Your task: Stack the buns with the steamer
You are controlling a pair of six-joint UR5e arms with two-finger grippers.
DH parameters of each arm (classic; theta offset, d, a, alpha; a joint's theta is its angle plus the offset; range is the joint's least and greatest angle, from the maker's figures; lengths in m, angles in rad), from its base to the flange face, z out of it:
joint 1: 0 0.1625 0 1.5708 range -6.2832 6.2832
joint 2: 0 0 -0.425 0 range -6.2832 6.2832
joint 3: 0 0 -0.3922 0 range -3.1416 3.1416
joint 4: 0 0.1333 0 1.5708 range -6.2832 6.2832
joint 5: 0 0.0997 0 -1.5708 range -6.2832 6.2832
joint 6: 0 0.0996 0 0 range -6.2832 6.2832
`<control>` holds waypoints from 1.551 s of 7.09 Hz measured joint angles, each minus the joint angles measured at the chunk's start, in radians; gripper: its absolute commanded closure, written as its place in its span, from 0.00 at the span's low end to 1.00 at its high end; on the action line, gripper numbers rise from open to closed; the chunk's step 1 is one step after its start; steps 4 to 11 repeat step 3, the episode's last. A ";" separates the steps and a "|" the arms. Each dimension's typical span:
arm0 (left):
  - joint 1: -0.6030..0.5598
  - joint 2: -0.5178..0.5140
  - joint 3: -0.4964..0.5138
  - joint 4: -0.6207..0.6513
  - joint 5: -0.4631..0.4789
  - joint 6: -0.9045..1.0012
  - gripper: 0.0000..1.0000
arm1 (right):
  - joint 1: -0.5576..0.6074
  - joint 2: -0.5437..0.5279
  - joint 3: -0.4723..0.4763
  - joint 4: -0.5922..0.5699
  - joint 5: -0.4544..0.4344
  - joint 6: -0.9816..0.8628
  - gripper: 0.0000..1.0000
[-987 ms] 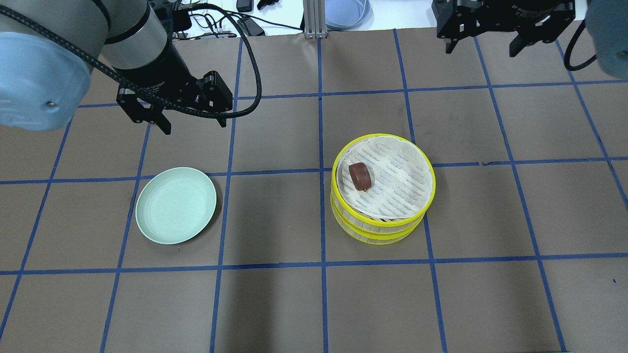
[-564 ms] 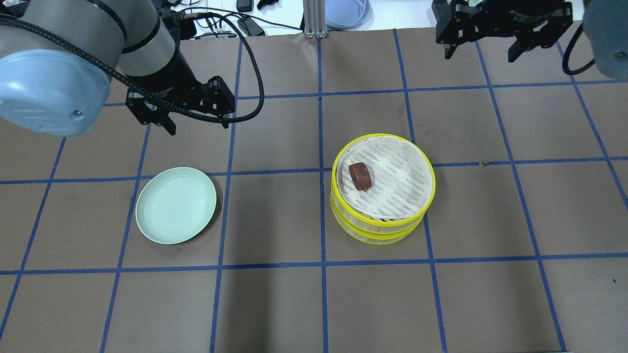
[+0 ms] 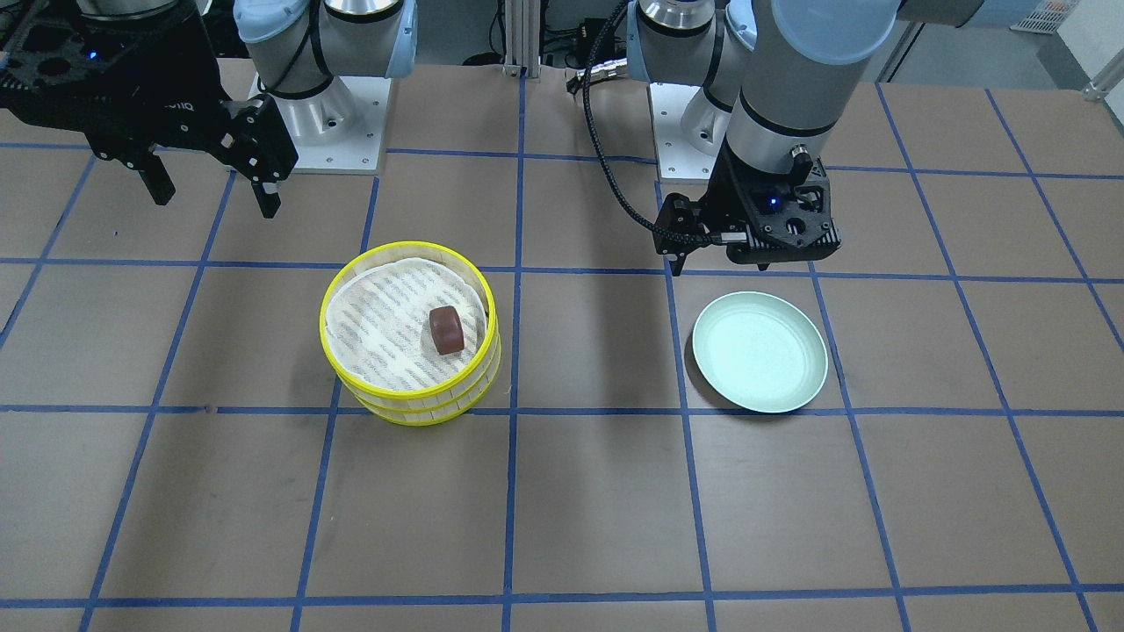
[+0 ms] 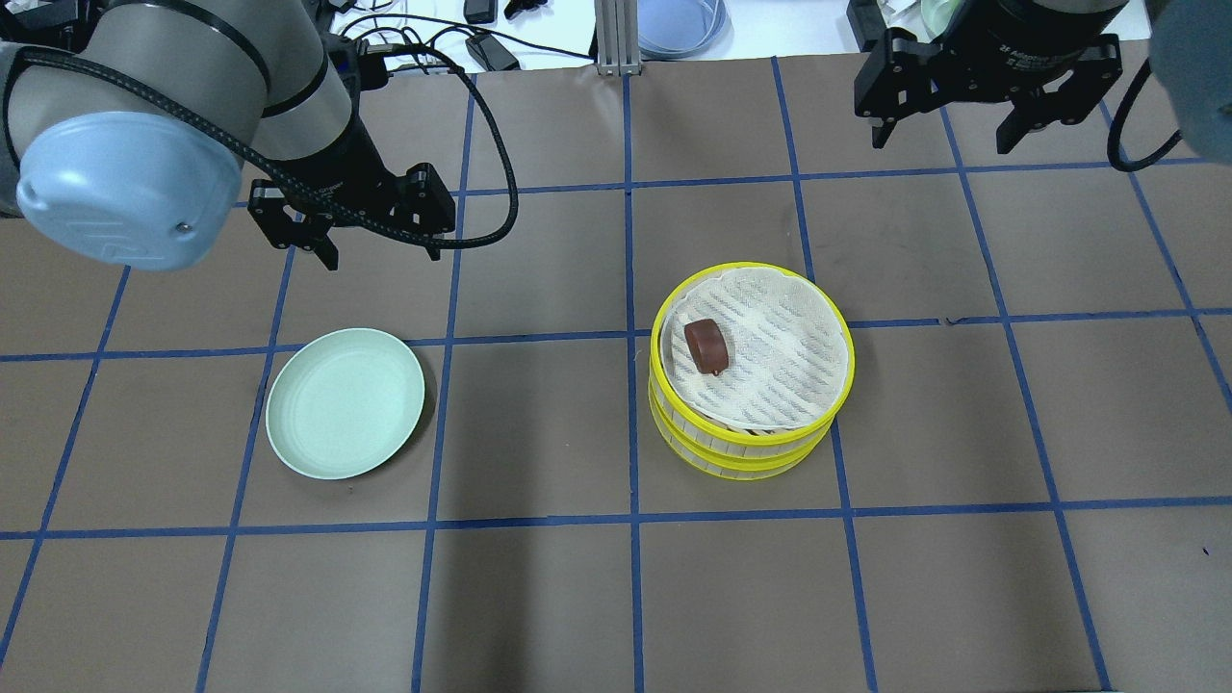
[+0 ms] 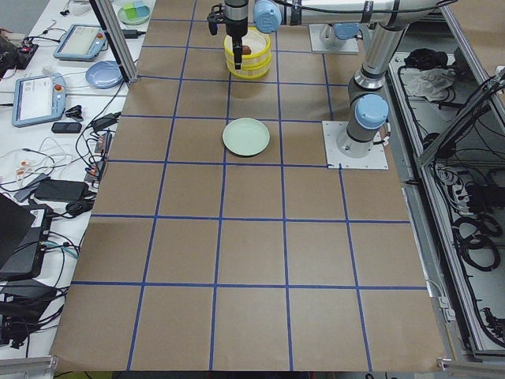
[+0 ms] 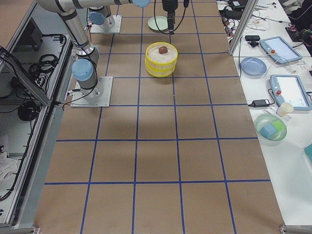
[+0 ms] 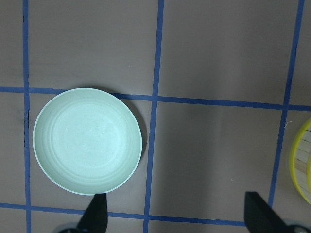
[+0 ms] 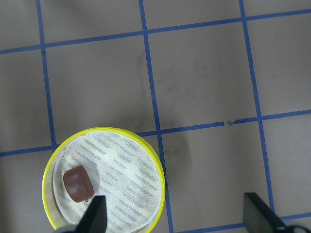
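The yellow steamer (image 4: 733, 456) stands as a stack of tiers right of the table's middle, with a white liner in its top tier. The dark reddish-brown bun (image 4: 707, 346) lies on that liner near its left rim and also shows in the right wrist view (image 8: 77, 183). The cream-white bun is hidden or out of view. My left gripper (image 4: 383, 256) is open and empty, above the table beyond the pale green plate (image 4: 345, 402). My right gripper (image 4: 941, 144) is open and empty, high up beyond and to the right of the steamer.
The plate is empty; it also shows in the left wrist view (image 7: 87, 141). Brown paper with blue tape lines covers the table. Cables, tablets and bowls lie on the white bench beyond the far edge.
The left arm has swung slightly right and its gripper has shifted a little toward the plate. The right gripper has moved a little toward the steamer. Steamer, bun and plate have not moved.
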 measured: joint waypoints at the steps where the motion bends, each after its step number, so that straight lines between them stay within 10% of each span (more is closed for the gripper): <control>1: 0.000 -0.011 -0.003 0.001 0.004 0.000 0.00 | 0.000 0.000 0.000 0.010 0.001 0.000 0.00; 11: -0.002 -0.025 -0.005 0.002 0.010 -0.006 0.00 | 0.000 0.000 0.000 0.016 0.006 0.000 0.00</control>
